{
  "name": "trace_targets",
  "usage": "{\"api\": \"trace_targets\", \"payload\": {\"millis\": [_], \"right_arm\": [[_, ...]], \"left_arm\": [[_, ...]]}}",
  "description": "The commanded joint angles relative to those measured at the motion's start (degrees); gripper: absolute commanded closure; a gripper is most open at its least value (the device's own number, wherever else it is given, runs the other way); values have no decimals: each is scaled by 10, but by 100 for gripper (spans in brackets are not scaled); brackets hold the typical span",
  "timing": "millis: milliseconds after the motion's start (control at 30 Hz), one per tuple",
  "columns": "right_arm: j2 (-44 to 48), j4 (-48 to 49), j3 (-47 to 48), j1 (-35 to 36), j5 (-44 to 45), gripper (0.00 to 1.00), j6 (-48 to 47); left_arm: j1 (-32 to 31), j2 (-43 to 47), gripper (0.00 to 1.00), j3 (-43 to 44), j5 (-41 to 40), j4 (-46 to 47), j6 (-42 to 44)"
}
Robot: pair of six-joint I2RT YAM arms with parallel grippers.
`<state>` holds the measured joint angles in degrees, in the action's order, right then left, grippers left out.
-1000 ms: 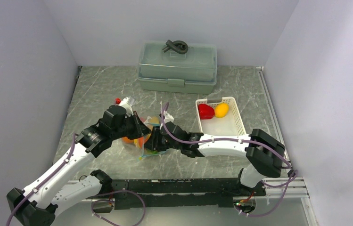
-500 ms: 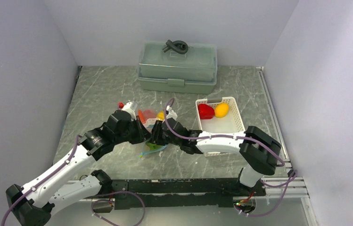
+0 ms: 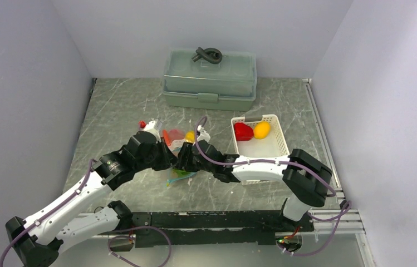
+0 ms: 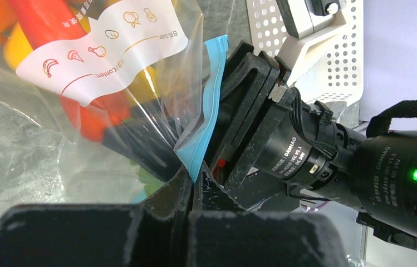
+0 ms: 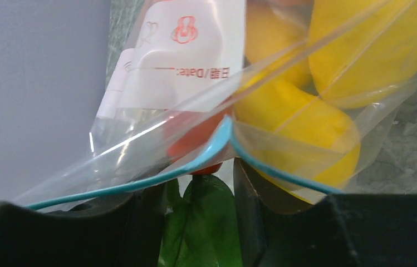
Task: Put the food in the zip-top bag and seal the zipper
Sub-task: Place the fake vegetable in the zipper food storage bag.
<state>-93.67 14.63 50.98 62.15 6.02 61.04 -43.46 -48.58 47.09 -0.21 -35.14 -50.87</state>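
The clear zip-top bag [image 3: 176,140] hangs between my two grippers at the table's middle, with yellow [image 5: 306,122], orange and red food inside. My left gripper [image 3: 171,161] is shut on the teal-blue zipper [image 4: 209,105] at its lower end, as the left wrist view [image 4: 194,175] shows. My right gripper [image 3: 184,162] is right beside it. In the right wrist view [image 5: 197,181] a green food piece [image 5: 200,222] shows between its open jaws, with the zipper [image 5: 195,161] running across just above the fingers. The bag's mouth gapes open there.
A white lattice basket [image 3: 281,148] at the right holds a red fruit [image 3: 243,132] and a yellow-orange fruit [image 3: 261,130]. A grey-green lidded box [image 3: 209,78] stands at the back. Walls close the left, right and back sides.
The right gripper has moved with the bag a little away from the near edge and closer to the left one. The bag hangs at about the same height. Little has moved in the last half second.
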Motion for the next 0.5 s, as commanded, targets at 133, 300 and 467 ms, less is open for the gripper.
{"api": "trace_targets", "payload": {"millis": [133,300,467], "right_arm": [[46,56,-10,-14,44,45,-11],[82,24,-18,-14,42,44,-33],[118,-37,-8,-13,45,42,-63]], "left_arm": [[-33,1,100,66,66,-6,-15],[-34,-12,100,80,47,-9,-9],[-33,-19,100,85,27,-9,-8]]}}
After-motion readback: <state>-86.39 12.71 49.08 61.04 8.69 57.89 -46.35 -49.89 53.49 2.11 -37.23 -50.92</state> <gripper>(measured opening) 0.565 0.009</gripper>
